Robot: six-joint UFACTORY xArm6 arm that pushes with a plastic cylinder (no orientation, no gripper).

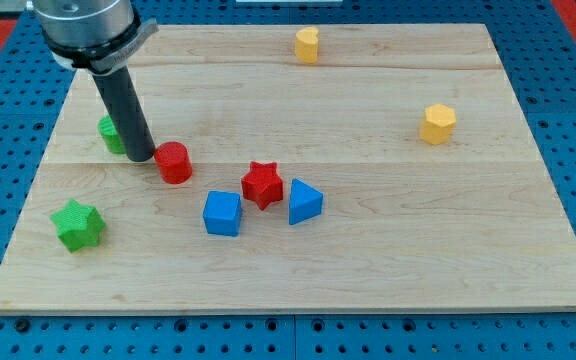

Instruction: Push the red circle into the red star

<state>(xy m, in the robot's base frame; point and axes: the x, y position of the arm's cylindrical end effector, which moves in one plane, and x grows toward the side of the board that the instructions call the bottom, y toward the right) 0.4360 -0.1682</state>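
Note:
The red circle lies on the wooden board left of centre. The red star lies to its lower right, a short gap away, between a blue cube and a blue triangle. My tip rests on the board just left of the red circle, close to it or touching it. The rod rises toward the view's top left and partly hides a green block behind it.
A green star lies at the lower left. A yellow block sits near the top edge and a yellow hexagon at the right. The board lies on a blue pegboard table.

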